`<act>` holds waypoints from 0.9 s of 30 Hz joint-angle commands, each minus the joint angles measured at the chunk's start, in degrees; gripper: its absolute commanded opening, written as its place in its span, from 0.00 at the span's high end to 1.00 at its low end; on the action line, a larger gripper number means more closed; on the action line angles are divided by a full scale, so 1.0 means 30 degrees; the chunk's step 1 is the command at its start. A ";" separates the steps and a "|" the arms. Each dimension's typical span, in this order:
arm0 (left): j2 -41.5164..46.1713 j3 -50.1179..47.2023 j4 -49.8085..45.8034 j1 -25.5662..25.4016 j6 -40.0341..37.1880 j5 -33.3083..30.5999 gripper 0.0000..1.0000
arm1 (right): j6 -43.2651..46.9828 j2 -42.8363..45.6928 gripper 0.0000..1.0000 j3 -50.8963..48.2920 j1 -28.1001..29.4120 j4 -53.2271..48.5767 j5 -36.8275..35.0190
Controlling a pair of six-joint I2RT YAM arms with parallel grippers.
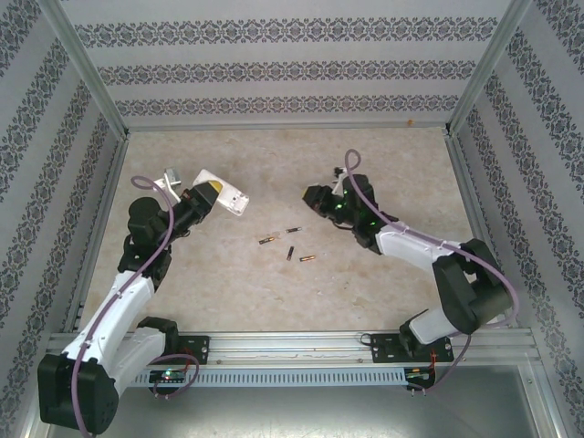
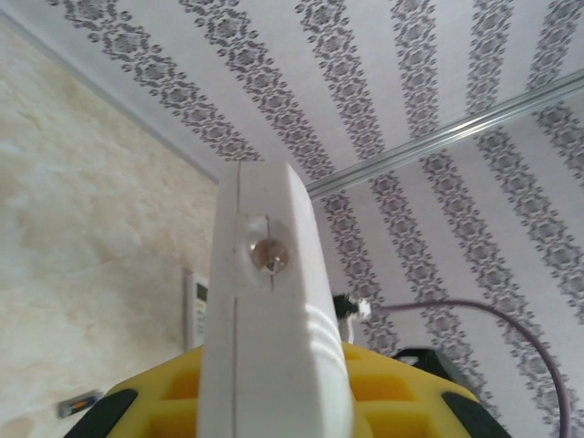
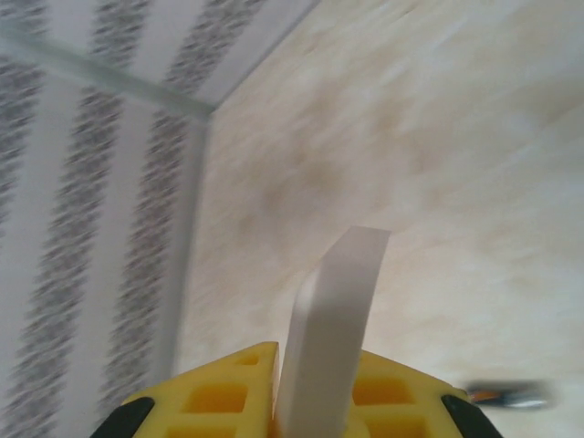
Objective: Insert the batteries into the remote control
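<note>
White remote (image 2: 265,319), hard shell, clamped end-on in left pincer (image 2: 274,406). Thin white cover (image 3: 333,301) gripped by right pincer (image 3: 315,401). Four batteries (image 1: 290,254) loose on desk (image 1: 365,301) between arms. Likely light, slick, roll-prone; pinch across mid-barrel.

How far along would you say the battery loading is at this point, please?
Done: the white cover appears to be off, pinched in the right hand. In hand: the left hand grips the remote. Left: all four batteries lie loose on the table, none loaded yet, and the cover must go back on.
</note>
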State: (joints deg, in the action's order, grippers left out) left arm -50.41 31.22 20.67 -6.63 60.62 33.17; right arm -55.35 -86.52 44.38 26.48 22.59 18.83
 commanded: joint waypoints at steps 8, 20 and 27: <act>0.1291 -0.2171 -0.2966 -0.0511 -0.2575 -0.0725 1.00 | 0.3961 -0.6194 0.86 0.3156 -0.0891 -0.2557 0.0587; 0.0985 -0.1683 -0.3788 -0.0625 -0.3347 -0.1486 1.00 | 0.4219 -0.4382 0.52 0.1402 -0.1360 -0.5980 -0.4037; 0.0287 -0.1170 -0.2850 -0.1263 -0.3069 -0.0957 1.00 | 0.9846 0.2350 0.37 0.0033 -0.0128 -0.5280 -0.5113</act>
State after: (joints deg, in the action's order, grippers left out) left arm -49.01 25.56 9.47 -8.56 52.45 29.71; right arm -37.39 -86.37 44.82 22.90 4.75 6.55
